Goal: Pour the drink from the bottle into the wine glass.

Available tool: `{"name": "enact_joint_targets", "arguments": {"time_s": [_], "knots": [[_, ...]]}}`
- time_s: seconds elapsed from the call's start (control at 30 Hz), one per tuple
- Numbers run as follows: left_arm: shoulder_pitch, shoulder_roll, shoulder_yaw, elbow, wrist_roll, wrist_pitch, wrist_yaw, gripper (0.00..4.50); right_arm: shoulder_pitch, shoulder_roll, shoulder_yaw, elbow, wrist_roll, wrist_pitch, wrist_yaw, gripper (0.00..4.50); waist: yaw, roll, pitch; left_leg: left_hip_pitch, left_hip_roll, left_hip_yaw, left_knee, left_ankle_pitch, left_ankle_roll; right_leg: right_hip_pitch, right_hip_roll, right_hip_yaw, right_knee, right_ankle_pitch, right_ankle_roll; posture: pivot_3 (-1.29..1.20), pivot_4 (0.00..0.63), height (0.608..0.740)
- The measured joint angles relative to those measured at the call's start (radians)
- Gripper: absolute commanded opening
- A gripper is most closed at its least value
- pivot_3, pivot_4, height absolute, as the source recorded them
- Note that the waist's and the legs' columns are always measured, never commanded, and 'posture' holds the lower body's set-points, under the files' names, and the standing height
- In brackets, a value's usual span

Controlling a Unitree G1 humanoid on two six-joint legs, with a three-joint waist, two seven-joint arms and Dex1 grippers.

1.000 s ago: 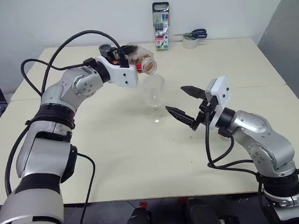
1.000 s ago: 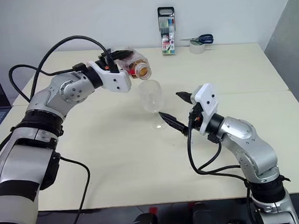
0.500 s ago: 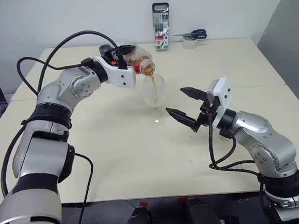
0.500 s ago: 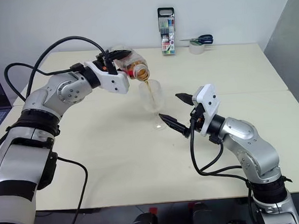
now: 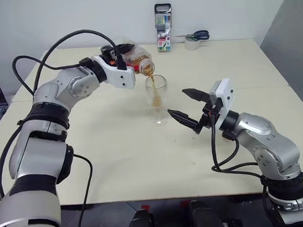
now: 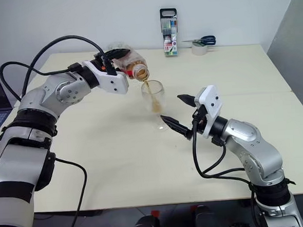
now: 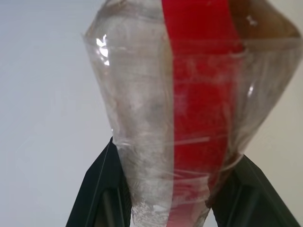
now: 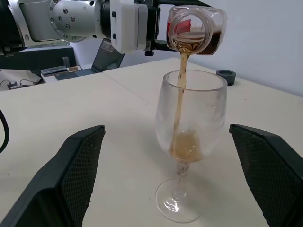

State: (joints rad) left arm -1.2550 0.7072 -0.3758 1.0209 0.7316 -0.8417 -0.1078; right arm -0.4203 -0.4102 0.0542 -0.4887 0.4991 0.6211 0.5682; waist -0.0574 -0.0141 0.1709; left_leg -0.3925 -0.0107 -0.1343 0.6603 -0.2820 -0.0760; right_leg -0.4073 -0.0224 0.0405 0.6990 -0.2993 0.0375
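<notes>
my left pincer (image 5: 118, 53) clamps tipped bottle (image 5: 138, 60); drink (image 8: 181, 92) streaming into wine glass (image 5: 157, 100), bowl part filled, more left; my right pincer (image 5: 188, 107) wide, empty.

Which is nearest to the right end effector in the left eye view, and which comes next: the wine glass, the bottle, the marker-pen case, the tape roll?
From the right end effector, open beside the glass:
1. wine glass, just to its left.
2. bottle, tilted above the glass, in the left end effector.
3. marker-pen case and tape roll, both at the far table edge; too close to rank.
</notes>
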Motion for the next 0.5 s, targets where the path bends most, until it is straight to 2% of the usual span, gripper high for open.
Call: {"name": "enact_joint_targets", "arguments": {"time_s": [0.5], "knots": [[-0.034, 0.002, -0.024, 0.048, 0.029, -0.004, 0.054, 1.69, 0.011, 0.014, 0.018, -0.031, 0.004, 0.002, -0.007, 4.5, 0.0, 0.0, 0.0, 0.0, 0.0, 0.0, 0.0, 0.0, 0.0, 0.0, 0.0, 0.0, 0.001, 0.0, 0.0, 0.0, 0.15, 0.74]]}}
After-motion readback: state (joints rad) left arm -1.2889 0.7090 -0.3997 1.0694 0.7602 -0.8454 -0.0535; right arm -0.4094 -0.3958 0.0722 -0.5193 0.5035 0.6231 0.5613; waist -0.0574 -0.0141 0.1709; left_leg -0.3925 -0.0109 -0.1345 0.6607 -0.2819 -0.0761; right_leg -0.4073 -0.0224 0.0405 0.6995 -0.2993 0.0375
